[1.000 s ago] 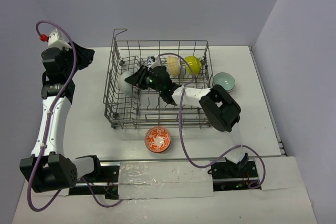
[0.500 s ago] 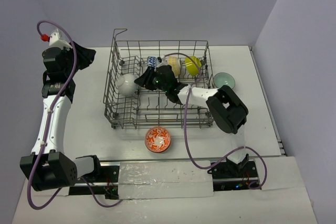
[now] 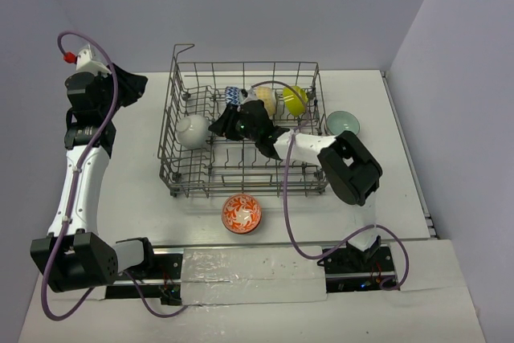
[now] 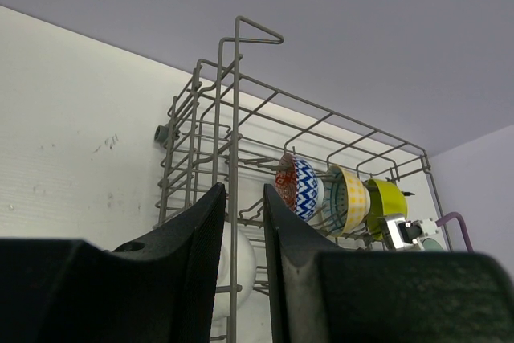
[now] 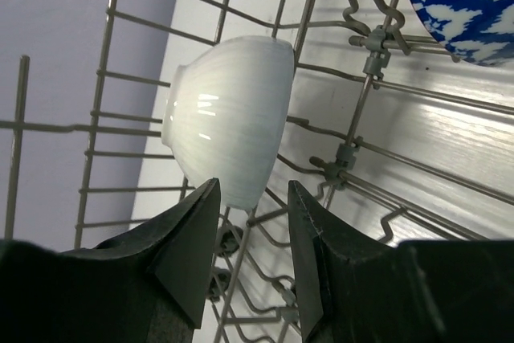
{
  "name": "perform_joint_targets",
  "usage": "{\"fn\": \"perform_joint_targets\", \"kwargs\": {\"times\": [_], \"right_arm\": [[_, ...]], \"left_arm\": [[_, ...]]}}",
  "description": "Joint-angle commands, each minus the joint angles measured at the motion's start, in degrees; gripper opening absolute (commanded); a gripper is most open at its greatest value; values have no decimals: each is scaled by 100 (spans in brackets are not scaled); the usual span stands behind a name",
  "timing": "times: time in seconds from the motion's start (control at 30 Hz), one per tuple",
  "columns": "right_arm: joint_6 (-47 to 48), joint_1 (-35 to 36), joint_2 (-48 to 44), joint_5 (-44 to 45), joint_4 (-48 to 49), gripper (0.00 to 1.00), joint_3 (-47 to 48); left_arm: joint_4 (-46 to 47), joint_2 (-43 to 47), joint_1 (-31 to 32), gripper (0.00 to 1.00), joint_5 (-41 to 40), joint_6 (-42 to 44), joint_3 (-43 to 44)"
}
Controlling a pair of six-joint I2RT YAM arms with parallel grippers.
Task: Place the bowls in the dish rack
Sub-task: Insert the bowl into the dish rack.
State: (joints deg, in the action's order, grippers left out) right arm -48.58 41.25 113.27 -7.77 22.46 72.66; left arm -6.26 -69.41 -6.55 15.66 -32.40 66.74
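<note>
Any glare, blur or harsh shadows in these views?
Top external: even light, sharp, only faint soft shadows around the dish rack. Left wrist: the left fingers are dark and blurred up close, while the rack beyond is crisp. Right wrist: small glare streaks on the white bowl, and the right fingers are soft.

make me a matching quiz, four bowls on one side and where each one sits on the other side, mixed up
1. white bowl
2. red-white bowl
3. pale teal bowl
4. lime bowl

a. on the table, right of the dish rack
b. on edge in the rack's far row
c. on the table, at the rack's near side
d. alone in the rack's left part

Pairs: 1-d, 2-c, 3-a, 4-b
</note>
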Motion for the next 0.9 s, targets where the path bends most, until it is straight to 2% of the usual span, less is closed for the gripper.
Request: {"fn": "perform_joint_targets", "kwargs": {"times": [0.0, 0.23, 0.4, 0.57, 0.87], "right_arm": [[497, -21, -595, 109, -293, 47, 169], [1332, 155, -1088, 373, -1041, 45, 239], [1877, 216, -1176, 198, -1647, 39, 512], [2045, 251, -1124, 162, -1903, 37, 661], [2098, 287, -869, -75, -1973, 37, 696]], "left_arm": [[257, -47, 31, 30, 104, -3, -12], [204, -11, 66, 31, -19, 111, 6], [108, -152, 127, 31, 112, 234, 102], [-559, -538, 364, 30, -81, 507, 523], [-999, -872, 611, 30, -229, 814, 831]]}}
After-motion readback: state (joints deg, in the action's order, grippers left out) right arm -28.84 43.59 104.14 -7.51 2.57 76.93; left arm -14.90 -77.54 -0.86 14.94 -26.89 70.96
